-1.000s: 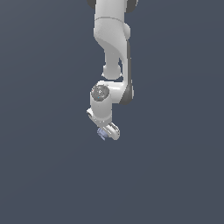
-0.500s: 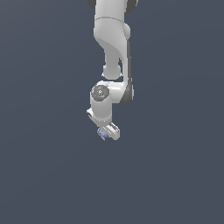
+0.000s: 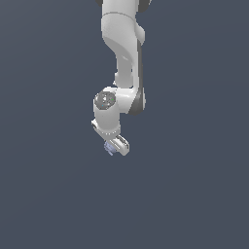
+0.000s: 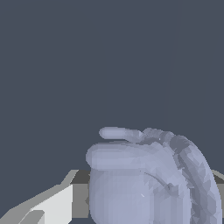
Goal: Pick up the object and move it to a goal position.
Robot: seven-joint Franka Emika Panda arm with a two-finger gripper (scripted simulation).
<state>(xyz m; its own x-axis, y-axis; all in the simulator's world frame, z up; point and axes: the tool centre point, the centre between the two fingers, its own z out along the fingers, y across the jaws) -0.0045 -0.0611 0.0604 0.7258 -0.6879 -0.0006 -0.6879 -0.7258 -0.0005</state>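
**End effector around a small lavender object, up off the ground**

The white end effector [image 3: 115, 147] had its fingers wide apart, one on each side of the object [image 3: 110, 148], a small pale lavender-blue thing that peeped out on the exterior view's left side of the fingers. Only a sliver of it showed from there; the rest sat tucked behind the white finger housing.

From the wrist view the object [image 4: 148, 179] filled much of the frame close in. It looked rounded and smooth, like moulded plastic with a matte finish, with a stubby cylindrical body, a flat lip running across its upper part, and a thick ring-like curve wrapping one side. A white finger [image 4: 48, 205] of the end effector sat right beside it, apparently touching, with a darker pad strip between the two.

Above the end effector, the glossy white arm [image 3: 121, 48] hung down in bulky, curved segments, with a grey round cap on the wrist joint. Around it all was plain slate-blue background, featureless.
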